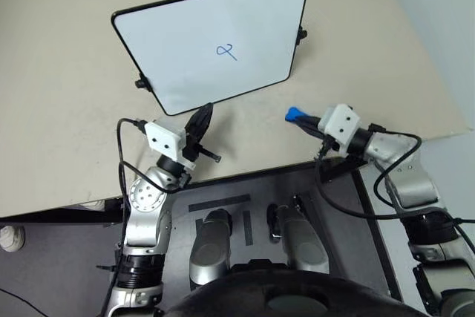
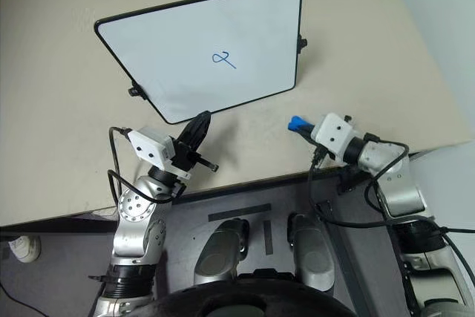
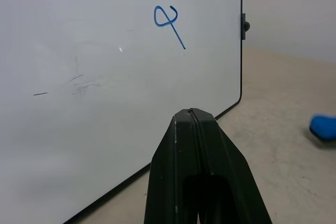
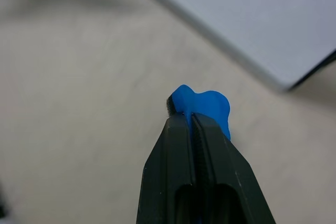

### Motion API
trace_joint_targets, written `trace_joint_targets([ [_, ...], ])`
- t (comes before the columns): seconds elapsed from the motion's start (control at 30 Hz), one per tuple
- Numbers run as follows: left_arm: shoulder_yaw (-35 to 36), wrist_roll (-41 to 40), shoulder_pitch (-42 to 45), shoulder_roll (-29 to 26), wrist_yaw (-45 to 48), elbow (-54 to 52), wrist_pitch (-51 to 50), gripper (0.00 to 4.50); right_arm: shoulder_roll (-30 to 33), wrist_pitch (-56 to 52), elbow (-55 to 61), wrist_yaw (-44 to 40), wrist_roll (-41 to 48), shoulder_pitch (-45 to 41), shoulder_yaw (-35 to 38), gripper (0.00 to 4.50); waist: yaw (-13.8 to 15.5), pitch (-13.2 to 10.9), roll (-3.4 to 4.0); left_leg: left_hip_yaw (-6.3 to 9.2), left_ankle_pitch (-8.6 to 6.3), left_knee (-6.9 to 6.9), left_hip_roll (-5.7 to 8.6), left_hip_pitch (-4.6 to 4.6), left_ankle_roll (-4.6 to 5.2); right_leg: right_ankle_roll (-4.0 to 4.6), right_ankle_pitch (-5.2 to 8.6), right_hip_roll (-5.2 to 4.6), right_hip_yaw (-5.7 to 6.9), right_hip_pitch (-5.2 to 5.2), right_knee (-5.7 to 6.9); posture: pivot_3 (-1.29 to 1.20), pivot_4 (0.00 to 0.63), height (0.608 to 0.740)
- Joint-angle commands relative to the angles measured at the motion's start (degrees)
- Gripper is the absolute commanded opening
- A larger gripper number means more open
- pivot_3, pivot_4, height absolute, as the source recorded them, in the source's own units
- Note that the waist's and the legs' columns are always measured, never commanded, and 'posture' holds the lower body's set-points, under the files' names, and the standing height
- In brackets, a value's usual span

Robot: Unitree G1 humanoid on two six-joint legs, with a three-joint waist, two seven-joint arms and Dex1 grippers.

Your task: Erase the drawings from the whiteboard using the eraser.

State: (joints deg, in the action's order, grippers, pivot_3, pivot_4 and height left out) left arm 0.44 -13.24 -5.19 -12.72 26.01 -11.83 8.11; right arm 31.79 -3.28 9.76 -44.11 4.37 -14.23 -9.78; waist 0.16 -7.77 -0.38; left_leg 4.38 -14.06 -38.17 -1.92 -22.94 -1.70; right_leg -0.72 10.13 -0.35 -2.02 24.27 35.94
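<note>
Closest to me is my left pincer (image 1: pixel 202 119), fingers pressed together on nothing, its tip just beside the near edge of the whiteboard (image 1: pixel 185 27). My right pincer (image 4: pixel 193 116) is clamped tight on the eraser (image 1: pixel 294 115), whose rounded blue end sticks out past my fingertips. It sits above the counter (image 1: pixel 59 109), off the whiteboard's near right corner and clear of its frame.

The step in hand, as I judge it, is carrying the eraser over to the drawings (image 1: pixel 226 51), the small blue loop a little right of the whiteboard's centre. To do it well I should bring the eraser in over the frame rather than across it, so the thin black edge does not catch the block, then lay its face flat on the mark and rub in short strokes. With so little eraser proud of my fingertips, I must keep the wrist angled so that the rubber, not the black tips, meets the surface.

The whiteboard may slide under the rubbing. A black knob (image 1: pixel 301 33) stands on the whiteboard's right edge, off my path; another (image 1: pixel 139 83) sits on the left edge.
</note>
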Motion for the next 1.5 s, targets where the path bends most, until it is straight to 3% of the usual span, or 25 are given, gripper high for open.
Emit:
trace_joint_targets([
  [0.03, 0.80, 0.16, 1.29, -0.65, 0.38, 0.48, 1.85, 0.00, -2.90, 6.91, 1.62, 0.10, -1.32, -7.61, -1.61, 0.03, -0.22, 0.00, 0.01, 0.00, 0.00, 0.00, -0.01, 0.01, 0.00, 0.14, -0.09, 0.01, 0.00, 0.01, 0.02, 0.00, 0.150, 0.740],
  [0.37, 0.67, 0.53, 3.06, -0.77, 0.40, 2.61, 3.58, 0.00, -11.66, 33.65, -27.51, 3.32, -10.97, -27.04, -7.55, 0.03, 0.36, 0.00, 0.02, 0.07, -0.05, 0.00, -0.02, -0.18, 0.05, 0.44, -0.27, -0.11, 0.05, 0.26, 0.01, 0.00, 0.150, 0.740],
  [0.6, 0.81, 1.06, 2.20, -0.32, -0.74, 1.78, 4.33, 0.00, -14.38, 49.92, -52.34, 16.03, -21.40, -37.80, -8.90, 0.03, 0.36, -0.01, 0.03, 0.08, -0.11, 0.06, -0.05, -0.36, 0.00, 0.61, -0.38, -0.15, 0.12, 0.57, 0.10, 0.00, 0.150, 0.740],
  [0.73, 0.90, 1.37, 1.68, -0.18, -1.04, 1.13, 4.38, 0.00, -15.52, 55.00, -61.35, 18.11, -23.89, -39.72, -10.42, 0.03, 0.30, -0.01, 0.03, 0.06, -0.12, 0.04, -0.05, -0.37, 0.01, 0.68, -0.44, -0.20, 0.13, 0.58, 0.13, 0.00, 0.150, 0.740],
  [1.03, 0.76, 1.34, 2.15, -0.47, -1.13, 0.93, 4.18, 0.00, -17.82, 58.19, -70.30, 22.19, -27.91, -41.79, -11.97, 0.03, 0.14, -0.03, 0.06, 0.09, -0.13, 0.04, -0.05, -0.30, -0.01, 0.89, -0.65, -0.19, 0.12, 0.59, 0.20, 0.00, 0.150, 0.740],
  [1.5, -0.28, 1.37, 3.28, -0.10, -0.75, 1.54, 4.06, 0.00, -14.65, 61.33, -67.76, 41.52, -37.50, -46.30, -12.25, 0.03, -0.05, -0.09, 0.15, 0.10, -0.14, 0.11, -0.08, -0.32, -0.03, 0.94, -0.73, -0.17, 0.13, 0.70, 0.15, 0.00, 0.150, 0.740],
])
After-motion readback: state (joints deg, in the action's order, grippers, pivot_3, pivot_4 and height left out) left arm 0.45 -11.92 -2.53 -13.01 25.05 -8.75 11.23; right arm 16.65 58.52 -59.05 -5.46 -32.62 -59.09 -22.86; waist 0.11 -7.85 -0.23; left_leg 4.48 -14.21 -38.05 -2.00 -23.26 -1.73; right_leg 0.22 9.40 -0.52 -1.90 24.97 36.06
